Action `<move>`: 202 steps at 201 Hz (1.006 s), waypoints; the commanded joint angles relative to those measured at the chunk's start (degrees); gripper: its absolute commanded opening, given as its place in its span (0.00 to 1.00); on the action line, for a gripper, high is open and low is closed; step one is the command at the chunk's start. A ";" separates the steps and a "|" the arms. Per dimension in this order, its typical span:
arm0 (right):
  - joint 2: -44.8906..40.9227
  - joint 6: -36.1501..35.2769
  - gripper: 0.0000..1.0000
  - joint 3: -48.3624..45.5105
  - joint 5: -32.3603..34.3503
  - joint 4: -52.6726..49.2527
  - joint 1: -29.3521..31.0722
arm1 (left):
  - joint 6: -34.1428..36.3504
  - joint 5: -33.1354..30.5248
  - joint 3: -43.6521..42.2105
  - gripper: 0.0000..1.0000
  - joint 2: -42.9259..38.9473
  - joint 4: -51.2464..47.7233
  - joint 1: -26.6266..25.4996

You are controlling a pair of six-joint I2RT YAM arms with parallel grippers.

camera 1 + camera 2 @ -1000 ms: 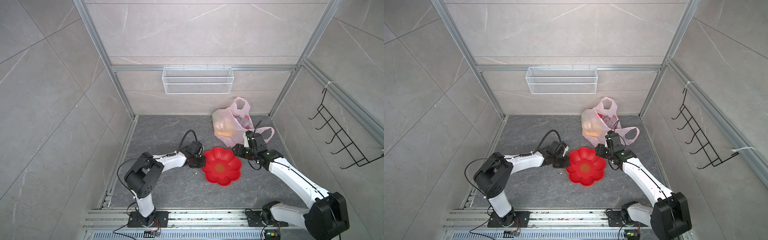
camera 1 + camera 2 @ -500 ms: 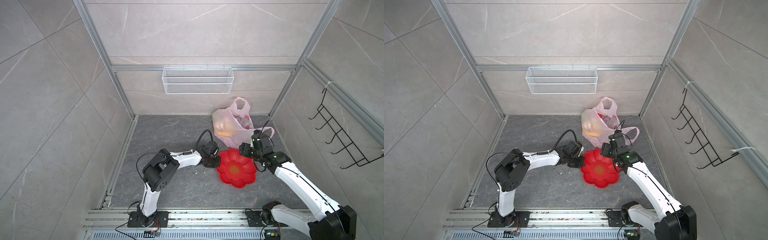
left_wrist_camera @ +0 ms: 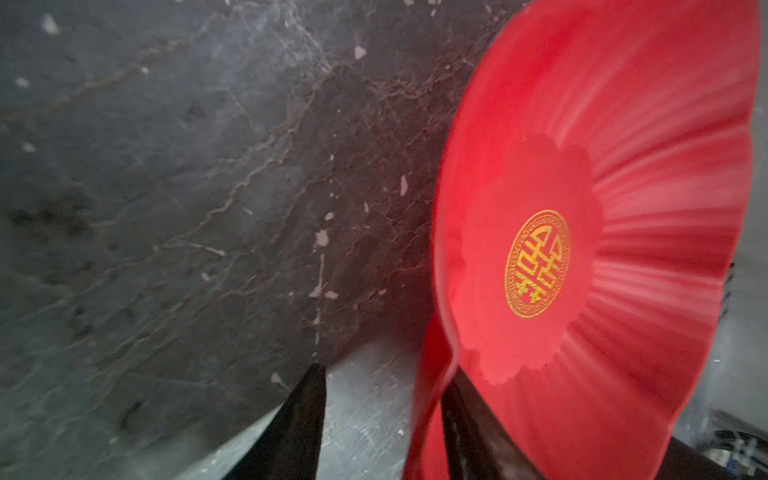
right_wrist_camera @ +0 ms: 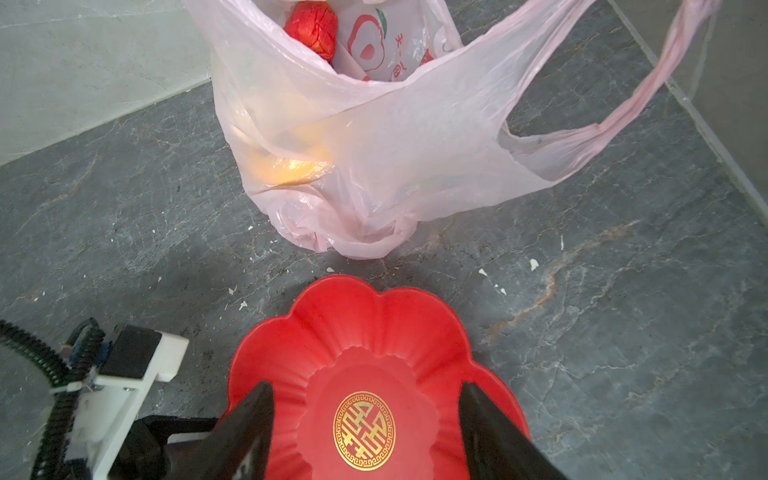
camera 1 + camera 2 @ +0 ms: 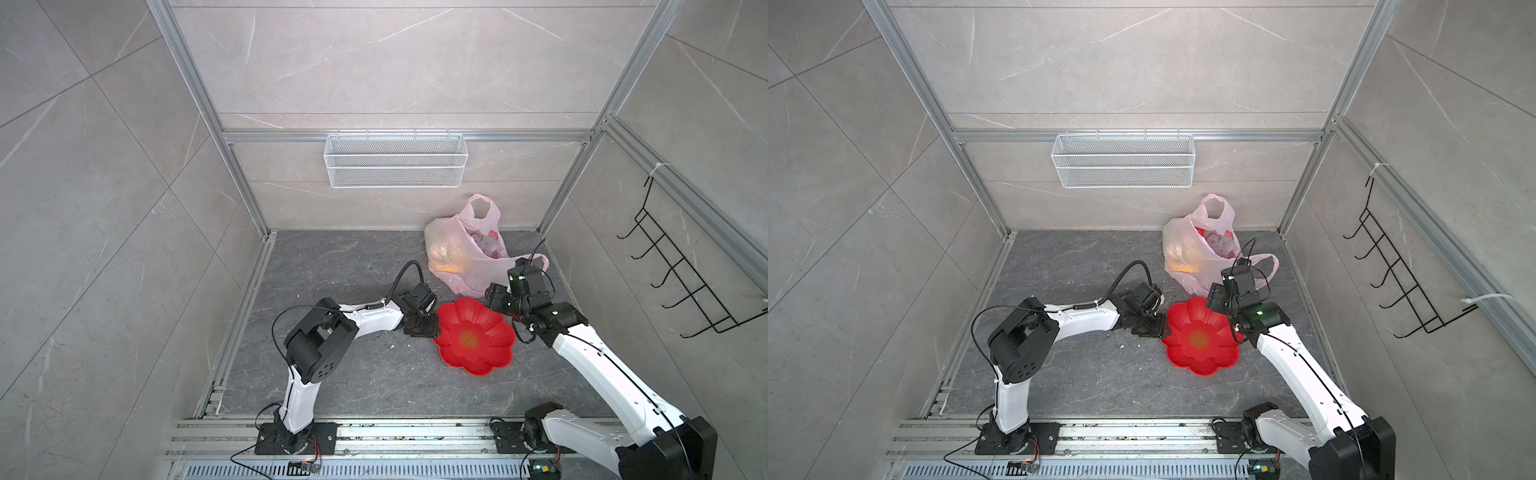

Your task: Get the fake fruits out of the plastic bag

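The plastic bag [image 5: 461, 257] [image 5: 1200, 257] [image 4: 374, 145] stands open-mouthed at the back right, one loop handle trailing on the floor. Fake fruits sit inside it: a red one [image 4: 313, 27] at the mouth and an orange-yellow one [image 4: 291, 166] [image 5: 446, 257] showing through the film. My left gripper [image 5: 424, 328] [image 5: 1152, 328] [image 3: 386, 370] is open, and the near rim of a red flower-shaped dish [image 5: 473, 336] [image 5: 1200, 338] [image 3: 582, 166] [image 4: 353, 332] lies between its fingers. My right gripper [image 5: 496, 299] [image 5: 1219, 299] [image 4: 366, 384] hangs open over the dish's far edge, just short of the bag.
A white wire basket [image 5: 395, 160] hangs on the back wall and a black hook rack [image 5: 681, 282] on the right wall. Aluminium posts frame the corners. The bag stands close to the right post. White crumbs [image 4: 534, 264] dot the dark floor.
The left gripper slid the red dish to the right, then opened off its rim. The right gripper moved right.
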 commanded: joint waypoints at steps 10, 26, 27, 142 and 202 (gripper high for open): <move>0.05 -0.45 0.73 2.57 1.50 -1.35 -1.41 | 2.51 -3.38 -0.26 0.55 -6.54 -5.34 0.01; -0.14 -0.44 0.73 2.89 1.34 -1.66 -2.10 | 2.90 -4.96 0.86 0.58 -7.47 -8.66 -0.01; -0.16 -0.48 0.73 2.93 1.32 -1.68 -2.18 | 3.00 -4.99 1.05 0.58 -7.48 -8.98 0.01; -3.65 1.95 0.73 -2.18 -1.05 -0.47 -7.72 | 13.61 -3.39 44.62 0.65 9.17 -19.41 7.86; -3.10 2.21 0.73 -5.45 -3.71 2.88 -8.73 | 12.36 -0.95 69.64 0.75 29.29 -12.88 10.43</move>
